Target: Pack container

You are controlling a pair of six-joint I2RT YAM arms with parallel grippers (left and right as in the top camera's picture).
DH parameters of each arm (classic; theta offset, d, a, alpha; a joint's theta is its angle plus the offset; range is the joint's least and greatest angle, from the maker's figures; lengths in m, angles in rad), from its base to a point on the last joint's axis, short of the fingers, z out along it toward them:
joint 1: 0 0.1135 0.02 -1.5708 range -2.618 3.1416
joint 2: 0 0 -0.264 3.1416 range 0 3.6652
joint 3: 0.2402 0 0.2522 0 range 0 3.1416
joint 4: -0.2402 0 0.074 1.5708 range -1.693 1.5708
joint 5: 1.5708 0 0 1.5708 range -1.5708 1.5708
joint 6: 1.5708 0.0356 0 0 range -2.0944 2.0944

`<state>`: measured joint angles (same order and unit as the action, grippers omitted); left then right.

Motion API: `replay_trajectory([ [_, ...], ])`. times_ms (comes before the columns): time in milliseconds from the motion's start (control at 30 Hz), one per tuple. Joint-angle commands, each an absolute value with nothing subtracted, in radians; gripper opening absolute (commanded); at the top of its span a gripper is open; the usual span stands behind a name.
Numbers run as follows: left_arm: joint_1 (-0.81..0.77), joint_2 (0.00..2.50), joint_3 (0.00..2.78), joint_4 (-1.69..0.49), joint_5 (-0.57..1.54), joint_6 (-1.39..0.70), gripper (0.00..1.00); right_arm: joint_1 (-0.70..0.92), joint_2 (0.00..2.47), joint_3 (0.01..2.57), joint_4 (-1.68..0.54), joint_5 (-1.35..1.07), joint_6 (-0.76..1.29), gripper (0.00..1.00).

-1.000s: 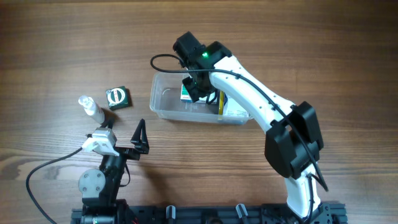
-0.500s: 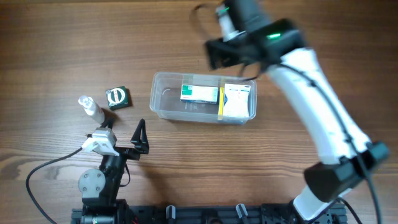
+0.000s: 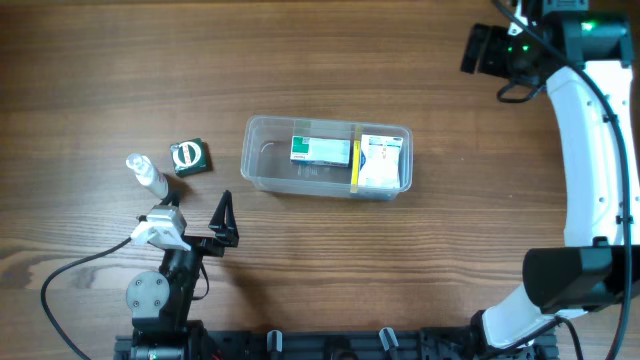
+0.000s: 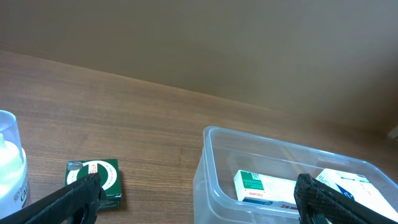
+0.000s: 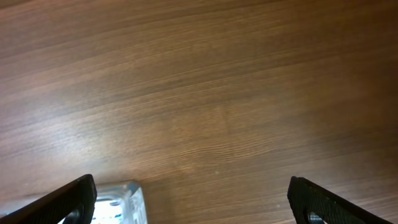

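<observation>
Tabletop (image 3: 100,60), left end effector (image 4: 199,190), right end effector (image 5: 191,190), both gaping, empty

in container (image 3: 265,162): two boxes (image 3: 320,150) | left of it: small box (image 3: 188,157), bottle (image 3: 146,174)

the overhead camera hangs high and looks straight down on the whole bench (image 3: 120,60). the left wrist camera sits low by the wood and looks forward past the left hand (image 4: 199,190) at the container (image 4: 214,180) and a green box (image 4: 99,177). the right wrist camera looks down past the right hand (image 5: 189,190) on bare wood. all three views share the container; the right one catches only a corner.
</observation>
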<state>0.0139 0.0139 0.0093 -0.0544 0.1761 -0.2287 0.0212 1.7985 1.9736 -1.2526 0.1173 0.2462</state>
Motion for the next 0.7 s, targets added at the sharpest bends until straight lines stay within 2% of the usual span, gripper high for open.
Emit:
replay_trajectory([
  [0,0.008,0.007,0.006,-0.056,0.173,-0.233,1.0,0.006,1.797,1.982,-1.242,0.134,0.262,1.0],
  [133,0.008,0.007,0.027,-0.034,0.242,-0.25,1.0,0.006,1.797,1.982,-1.242,0.134,0.262,1.0],
  [333,0.011,0.089,0.234,-0.179,0.223,-0.246,1.0,0.006,1.797,1.982,-1.242,0.134,0.262,1.0],
  [500,0.022,0.302,0.508,-0.386,0.167,-0.238,1.0,0.006,1.797,1.982,-1.242,0.134,0.262,1.0],
  [667,0.055,0.615,0.845,-0.631,0.144,-0.238,1.0,0.006,1.797,1.982,-1.242,0.134,0.262,1.0],
])
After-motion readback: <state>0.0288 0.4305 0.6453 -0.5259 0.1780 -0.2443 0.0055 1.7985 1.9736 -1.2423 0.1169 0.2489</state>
